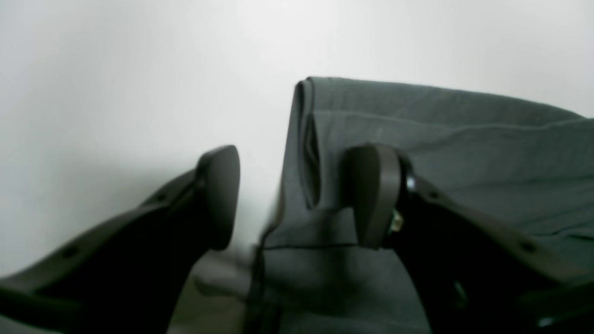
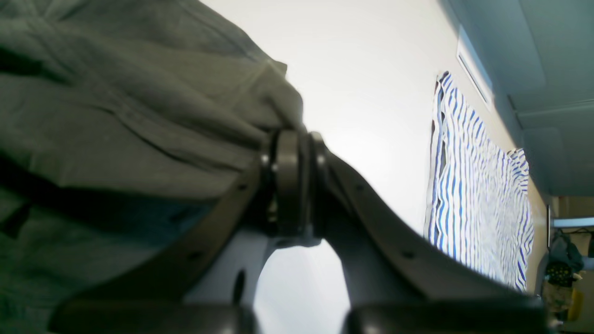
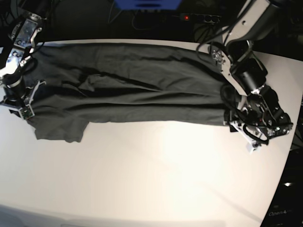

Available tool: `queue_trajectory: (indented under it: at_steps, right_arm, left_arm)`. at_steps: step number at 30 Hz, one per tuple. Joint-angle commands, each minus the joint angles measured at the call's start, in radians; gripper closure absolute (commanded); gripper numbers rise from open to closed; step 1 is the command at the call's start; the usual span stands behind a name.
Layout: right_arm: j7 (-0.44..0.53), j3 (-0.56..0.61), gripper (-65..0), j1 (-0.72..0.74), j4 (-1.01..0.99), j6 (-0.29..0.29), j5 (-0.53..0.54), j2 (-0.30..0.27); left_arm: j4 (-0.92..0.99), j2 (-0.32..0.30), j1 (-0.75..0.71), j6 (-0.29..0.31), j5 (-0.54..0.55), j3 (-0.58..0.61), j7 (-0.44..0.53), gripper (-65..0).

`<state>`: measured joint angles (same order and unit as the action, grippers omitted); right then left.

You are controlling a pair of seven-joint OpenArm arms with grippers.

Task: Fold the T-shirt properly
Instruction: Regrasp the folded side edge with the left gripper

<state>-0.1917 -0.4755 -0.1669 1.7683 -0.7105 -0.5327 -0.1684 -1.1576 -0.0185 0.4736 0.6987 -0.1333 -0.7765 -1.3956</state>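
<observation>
The T-shirt (image 3: pixel 132 90) lies on the white table (image 3: pixel 156 175) with its left end held up, folded lengthwise into a long dark grey band. Its long axis runs across the table from the left edge of the base view to the right, along the far half of the tabletop. A short sleeve (image 3: pixel 59 128) juts toward the near side at the left end; the right end is a fairly straight folded edge.

At the left of the base view, the right gripper (image 3: pixel 18 101) sits at the shirt's left end. The right wrist view shows its jaws pressed tight together on a bunched fold of the grey cloth (image 2: pixel 139 106), which rises over the fingers (image 2: pixel 290 181).

Across the middle, the band shows long creases and a slack ridge running along its length. The near half of the table is bare white surface.

At the right of the base view, the left gripper (image 3: pixel 241 124) is low at the shirt's right end. In the left wrist view its jaws stand wide apart: one finger (image 1: pixel 220 195) is over the bare table beside the cloth, the other finger (image 1: pixel 373 192) is over the fabric, and the layered folded edge (image 1: pixel 301 148) lies between them. No cloth is pinched there.

Beyond the task area, the right wrist view shows a blue-and-white striped cloth (image 2: pixel 478 195) lying further off along the table. A blue object (image 3: pixel 147 4) and dark cables sit behind the far table edge.
</observation>
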Motion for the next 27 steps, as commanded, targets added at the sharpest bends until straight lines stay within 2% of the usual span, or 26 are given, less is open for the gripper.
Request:
queue_trajectory:
  at_steps: [1,11,18,22,27]
  right_arm:
    - [0.018,-0.004,-0.3,0.010,0.018,0.012,0.010,-0.015]
    - [0.018,-0.004,-0.3,0.010,0.017,0.012,0.010,-0.015]
    - [0.018,-0.004,-0.3,0.010,0.017,0.012,0.010,-0.015]
    - [0.018,-0.004,-0.3,0.010,0.017,0.012,0.010,-0.015]
    - [0.018,-0.004,-0.3,0.010,0.015,0.012,0.010,-0.015]
  left_arm:
    - [-0.015,-0.008,0.029,-0.001,0.011,0.002,-0.001,-37.1]
    - [-0.015,0.018,0.032,-0.001,0.039,0.005,-0.001,-36.4]
    - [-0.015,0.022,0.049,-0.001,0.090,0.007,-0.001,-23.0]
    - [-0.015,0.024,0.049,-0.001,0.090,0.009,-0.001,-18.8]
    - [0.018,0.027,0.047,-0.001,0.088,0.009,-0.001,-17.7]
